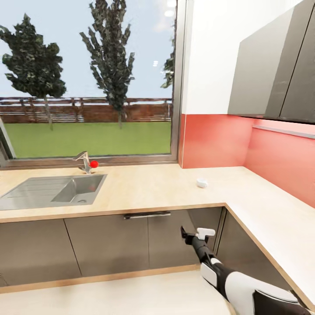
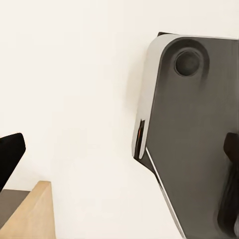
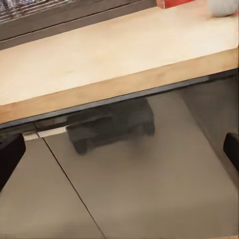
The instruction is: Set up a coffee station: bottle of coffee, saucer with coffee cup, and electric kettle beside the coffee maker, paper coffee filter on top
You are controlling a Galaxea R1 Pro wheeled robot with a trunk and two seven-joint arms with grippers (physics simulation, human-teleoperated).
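Right hand (image 1: 194, 236) open and empty below bench (image 1: 144, 188), small white cup (image 1: 201, 183) near corner, left hand's state unclear, no readable writing

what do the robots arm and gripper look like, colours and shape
In the head view the right arm has glossy white shell segments joined by black sections, narrowing to a black wrist. Its gripper is black with a small white block beside it. In the right wrist view the fingertips look plain black.
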